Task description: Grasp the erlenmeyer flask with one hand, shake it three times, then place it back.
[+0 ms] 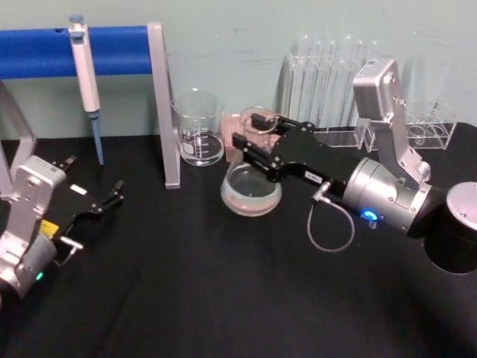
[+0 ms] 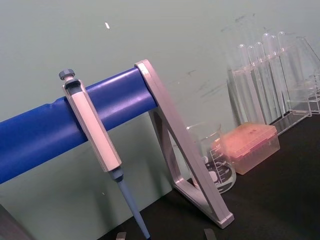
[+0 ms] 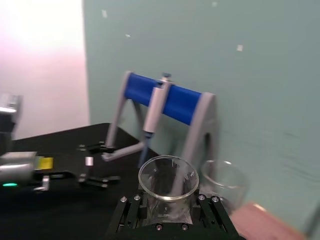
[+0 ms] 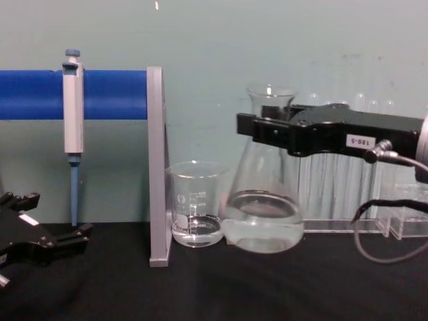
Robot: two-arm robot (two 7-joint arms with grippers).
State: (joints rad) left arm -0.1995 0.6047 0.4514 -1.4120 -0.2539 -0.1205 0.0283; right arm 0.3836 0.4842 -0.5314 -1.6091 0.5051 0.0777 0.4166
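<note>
Since the right gripper (image 1: 250,128) is clamped on the neck of the erlenmeyer flask (image 4: 262,221) — at the beaker's (image 1: 199,130) 4 o'clock, well above the tabletop (image 1: 223,283) — shaking looks due: short, controlled swings; the left gripper (image 1: 112,195) idles, spread, at 8 o'clock.

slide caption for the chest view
Right gripper, jaws shut on the neck of the erlenmeyer flask, holds it beside the beaker; left gripper parked open at lower left.
</note>
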